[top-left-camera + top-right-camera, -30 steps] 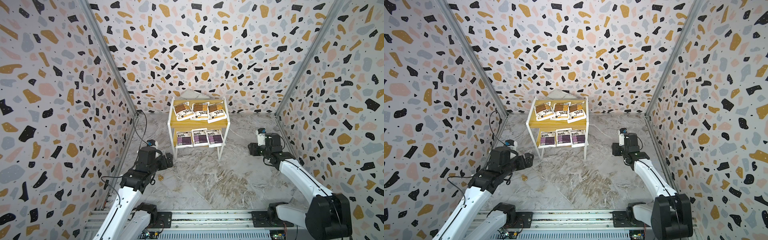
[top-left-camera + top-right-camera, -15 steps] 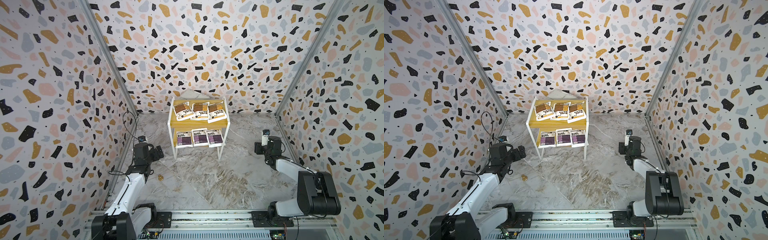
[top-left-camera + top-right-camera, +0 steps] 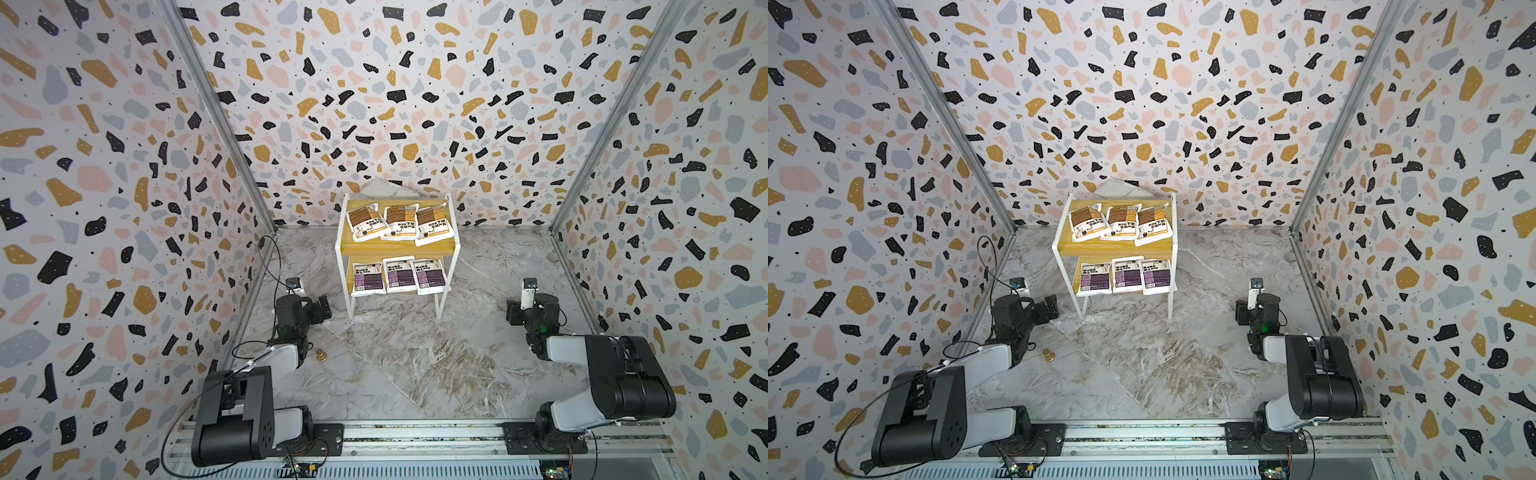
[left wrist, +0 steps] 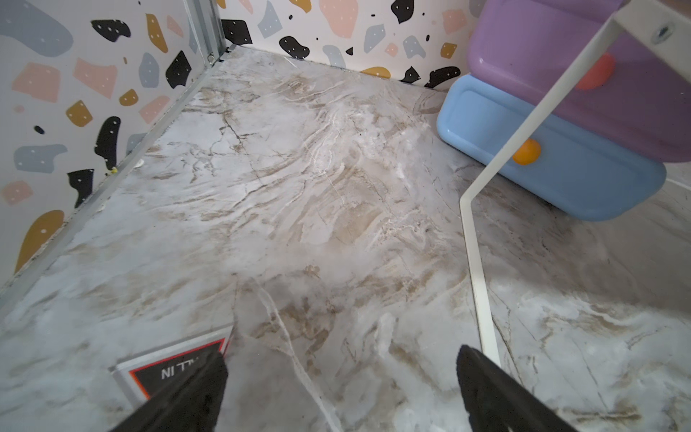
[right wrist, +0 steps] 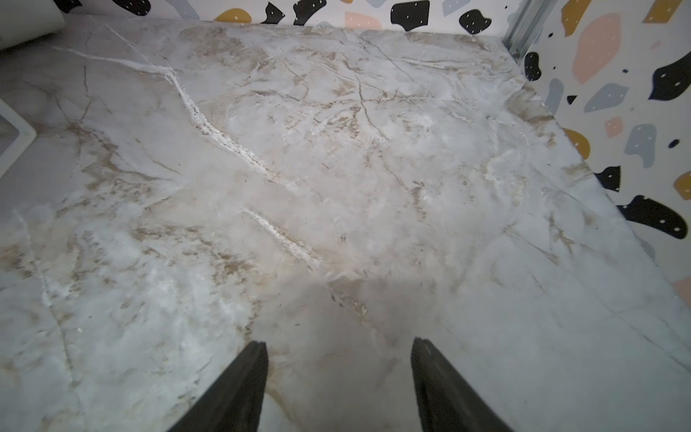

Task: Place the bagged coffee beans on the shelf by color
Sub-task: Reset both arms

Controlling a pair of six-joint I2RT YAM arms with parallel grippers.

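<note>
The shelf (image 3: pixel 395 249) is standing at the far centre of the marble floor (image 3: pixel 415 374), close to the far wall. Three brown pouches (image 3: pixel 401 221) are lying side by side on its upper, farther board, their edges overlapping slightly. Three purple pouches (image 3: pixel 400 274) are lying in a row on the lower, nearer board, the rightmost one tilted a little. The left gripper (image 3: pixel 322 307) is hovering low, just left of the shelf's near-left leg (image 4: pixel 475 262). Its jaws are gaping wide with only floor between them. In the left wrist view a labelled card (image 4: pixel 175 368) is lying on the floor beside one finger. Beyond the leg in that view, a purple box (image 4: pixel 561 67) is sitting on a blue box (image 4: pixel 553 161), the purple one with a red knob, the blue one with an orange knob; what they are holding cannot be seen. The right gripper (image 3: pixel 513 311) is hanging well right of the shelf, near the right wall, with its jaws parted and gripping nothing. Bare floor is showing between its fingers (image 5: pixel 239 385). A small brass piece (image 3: pixel 321 354) is standing on the floor just nearer than the left gripper, beside the left arm.
</note>
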